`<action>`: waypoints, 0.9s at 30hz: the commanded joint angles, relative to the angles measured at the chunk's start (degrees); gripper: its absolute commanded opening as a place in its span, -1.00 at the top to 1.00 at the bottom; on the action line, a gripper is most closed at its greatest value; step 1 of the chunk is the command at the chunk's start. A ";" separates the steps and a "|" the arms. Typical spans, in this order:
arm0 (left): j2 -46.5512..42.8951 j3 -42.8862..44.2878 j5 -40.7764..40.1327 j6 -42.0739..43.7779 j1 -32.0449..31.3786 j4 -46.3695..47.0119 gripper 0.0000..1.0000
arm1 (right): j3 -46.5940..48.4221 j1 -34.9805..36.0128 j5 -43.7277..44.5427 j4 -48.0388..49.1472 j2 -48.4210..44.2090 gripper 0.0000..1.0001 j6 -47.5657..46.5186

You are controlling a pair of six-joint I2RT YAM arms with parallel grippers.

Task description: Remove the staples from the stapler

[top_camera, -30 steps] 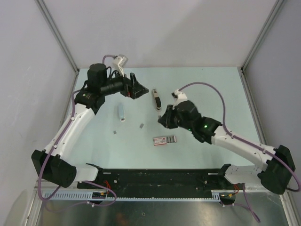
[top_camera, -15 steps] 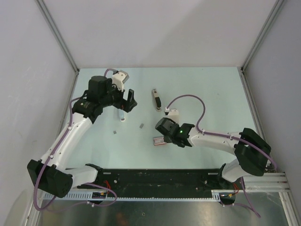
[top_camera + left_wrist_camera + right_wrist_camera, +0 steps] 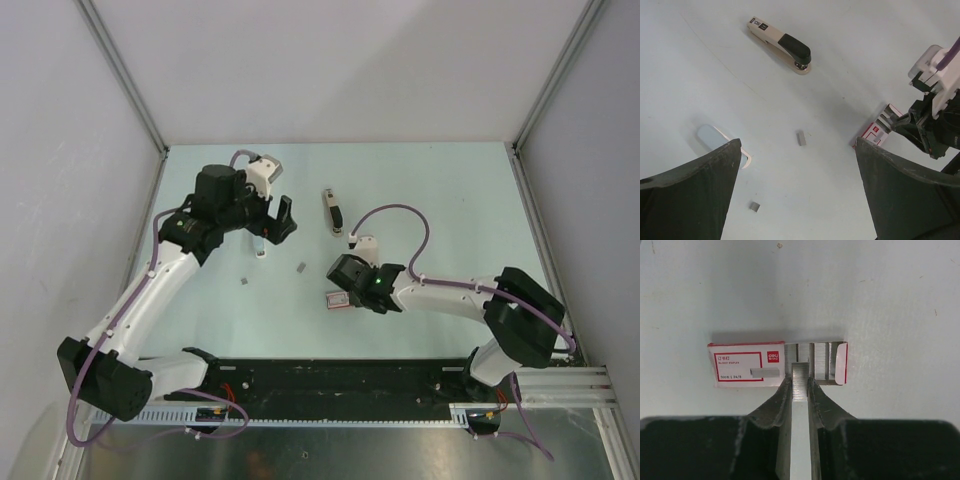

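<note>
**Right fingers clamped on a strip at the box; left fingers spread wide**

Top view: I can't make out the right gripper's (image 3: pixel 345 292) fingertips. Its wrist covers most of the box (image 3: pixel 335 299), mid-worktop toward the near edge. The stapler (image 3: pixel 332 211) lies toward the far edge, apart from both arms. Two staples (image 3: pixel 303 267) lie loose between the box and the left edge. The left gripper (image 3: pixel 275 220) half hides a white-blue piece (image 3: pixel 261 250).

Left wrist: my fingers (image 3: pixel 690 195) stand wide apart, grasping nothing, and are cut off at the bottom.

Right wrist: the fingers (image 3: pixel 822 405) pinch a grey strip (image 3: pixel 800 382), its end at the box's open tray.
</note>
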 commanded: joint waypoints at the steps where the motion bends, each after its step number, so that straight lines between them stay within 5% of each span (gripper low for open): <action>1: -1.19 0.12 -0.48 2.77 -0.83 0.38 -0.99 | 2.29 0.26 0.17 0.89 1.29 0.77 -1.14; 27: -1.75 0.79 -0.69 2.81 -1.57 0.38 -0.99 | 4.22 -1.19 -2.73 -0.97 4.68 0.70 -2.49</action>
